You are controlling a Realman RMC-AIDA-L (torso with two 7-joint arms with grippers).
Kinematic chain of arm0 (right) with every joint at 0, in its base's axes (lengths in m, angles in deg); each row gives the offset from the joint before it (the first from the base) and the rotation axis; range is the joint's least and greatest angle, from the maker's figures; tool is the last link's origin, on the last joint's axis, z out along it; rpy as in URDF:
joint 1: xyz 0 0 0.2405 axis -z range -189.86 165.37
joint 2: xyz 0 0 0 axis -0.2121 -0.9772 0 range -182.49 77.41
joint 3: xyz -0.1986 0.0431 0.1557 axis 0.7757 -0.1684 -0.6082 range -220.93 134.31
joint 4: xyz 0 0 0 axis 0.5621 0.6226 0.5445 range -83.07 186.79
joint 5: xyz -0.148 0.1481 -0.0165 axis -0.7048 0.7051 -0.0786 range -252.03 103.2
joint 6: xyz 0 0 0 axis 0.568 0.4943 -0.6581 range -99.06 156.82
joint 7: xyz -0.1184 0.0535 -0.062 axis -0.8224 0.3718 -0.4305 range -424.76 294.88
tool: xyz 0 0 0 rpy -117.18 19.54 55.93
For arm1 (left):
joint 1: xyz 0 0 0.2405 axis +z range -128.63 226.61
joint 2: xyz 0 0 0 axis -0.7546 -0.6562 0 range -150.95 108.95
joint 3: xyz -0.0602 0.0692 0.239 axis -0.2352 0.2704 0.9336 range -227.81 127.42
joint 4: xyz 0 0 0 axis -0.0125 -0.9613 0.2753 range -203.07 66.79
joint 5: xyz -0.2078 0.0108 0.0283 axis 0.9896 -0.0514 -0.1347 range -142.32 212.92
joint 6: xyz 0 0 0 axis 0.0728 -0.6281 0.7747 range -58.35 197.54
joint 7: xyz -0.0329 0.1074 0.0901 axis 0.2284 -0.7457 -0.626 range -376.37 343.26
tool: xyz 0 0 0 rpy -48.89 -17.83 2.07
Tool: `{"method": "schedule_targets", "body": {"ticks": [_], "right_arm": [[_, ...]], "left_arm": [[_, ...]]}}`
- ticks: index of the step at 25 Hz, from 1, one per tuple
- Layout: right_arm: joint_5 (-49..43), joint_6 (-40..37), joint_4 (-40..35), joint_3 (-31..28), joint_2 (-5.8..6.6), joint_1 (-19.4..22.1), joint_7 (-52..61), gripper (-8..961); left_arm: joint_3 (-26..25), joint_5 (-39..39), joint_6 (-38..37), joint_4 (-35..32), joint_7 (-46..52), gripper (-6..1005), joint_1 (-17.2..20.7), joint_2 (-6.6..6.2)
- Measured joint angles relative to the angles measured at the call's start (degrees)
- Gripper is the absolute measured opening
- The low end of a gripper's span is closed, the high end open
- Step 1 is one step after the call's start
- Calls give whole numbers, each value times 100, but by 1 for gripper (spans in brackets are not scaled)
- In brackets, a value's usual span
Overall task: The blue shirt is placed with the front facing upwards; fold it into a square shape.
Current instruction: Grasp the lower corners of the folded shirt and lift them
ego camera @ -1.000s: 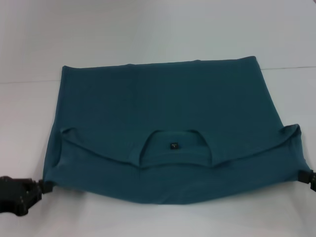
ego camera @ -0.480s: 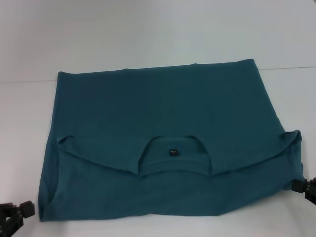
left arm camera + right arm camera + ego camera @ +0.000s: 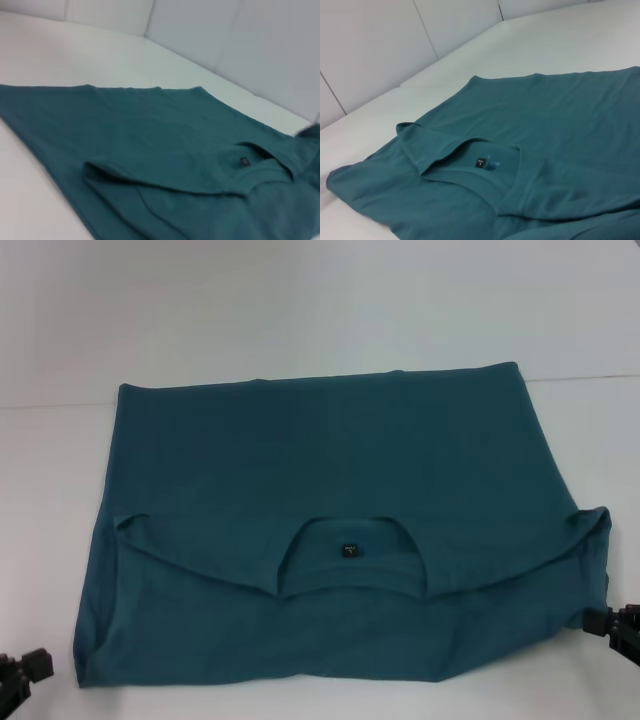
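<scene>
Lying flat on the white table [image 3: 300,300], the blue shirt [image 3: 330,460] is already folded once, with the neck end laid over so the collar and its small dark label [image 3: 348,549] face up near the robot. It makes a wide shape, longer from side to side than from front to back (so it is not a square yet). The left gripper [image 3: 18,680] sits just off the shirt's near left corner, not touching it. The right gripper [image 3: 615,625] is right against the near right edge. Both grippers' fingers are nearly closed. Each side edge lies inward from its own arm, the right one nearer.
</scene>
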Motion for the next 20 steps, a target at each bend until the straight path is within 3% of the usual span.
{"method": "schedule_targets", "body": {"ticks": [5, 10, 17, 20], "right_arm": [[-27, 34, 7, -5, 2, -2, 9, 50], [-83, 43, 7, -37, 12, -10, 37, 50], [-84, 44, 8, -56, 31, -9, 52, 51], [-84, 44, 7, -56, 32, -18, 63, 51]], "left_arm": [[-107, -7, 93, -45, 463, 38, -164, -18], [-77, -35, 213, -361, 1160, 110, -298, 17], [-17, -47, 480, -676, 1896, 338, -411, 40], [232, -51, 543, -846, 2153, 413, -410, 80]]}}
